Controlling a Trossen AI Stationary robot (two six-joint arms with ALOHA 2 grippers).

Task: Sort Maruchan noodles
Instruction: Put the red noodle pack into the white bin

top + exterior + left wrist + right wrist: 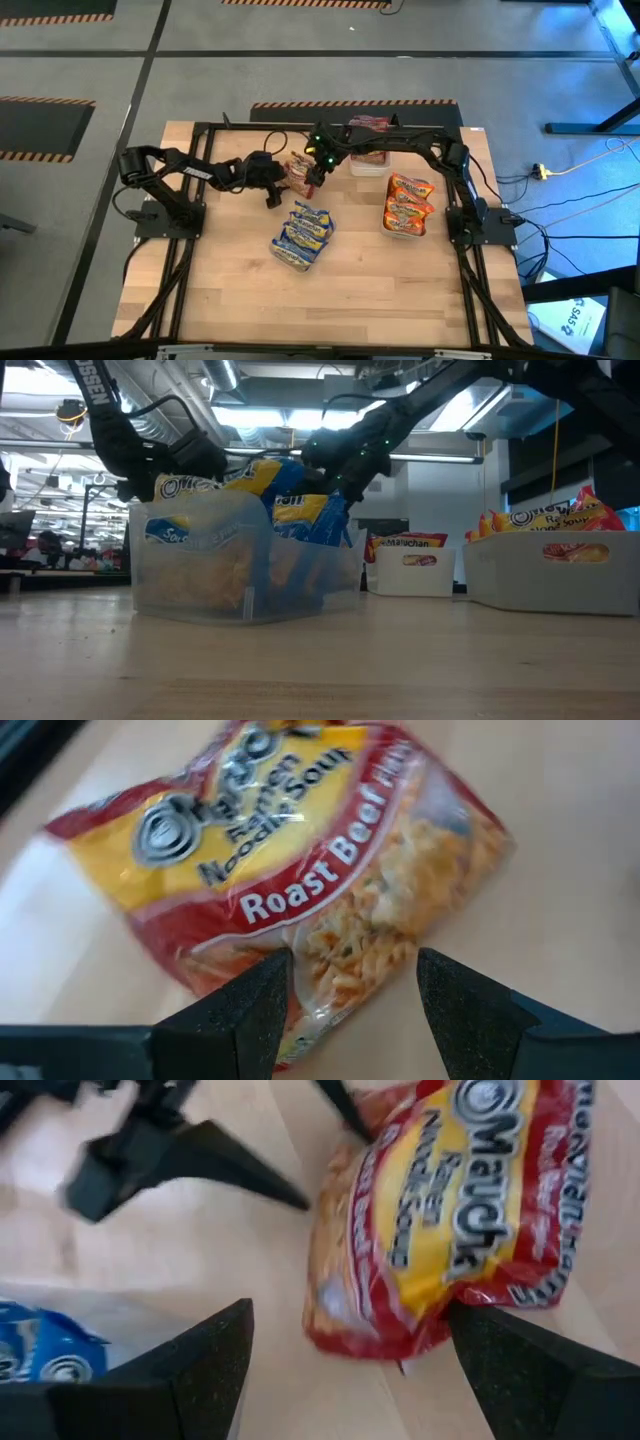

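While both hands are crowding one dark red Roast Beef packet [298, 172] lying flat on the surface toward the far edge, a clash between them is looking like the main risk: the left hand [272, 196] is sitting just beside the packet on its left-edge side with its fingers [250, 1005] about half open and straddling the packet's end, gripping nothing, and the right hand [312, 186] is hovering over the same packet from the other side, wide open and empty, with the left hand's dark fingers showing close ahead in the right wrist view. If both are closing together, the crinkly bag is likely getting pulled two ways or sliding out, and fingers may be knocking. The blue packets [303, 232] are piling high in a clear bin [250, 575] near the middle of the surface, just toward the near edge from the hands, so a low sweep may be tipping the loose top ones out. The orange packets [408, 203] are filling another bin [520, 575] toward the right edge, well apart. A bin of dark red packets [369, 125] is sitting at the far edge, near the right arm's elbow, so lifting toward it is meaning a tight path under that arm. Open room is lying along the near edge and the near corners; the far middle is staying cramped.
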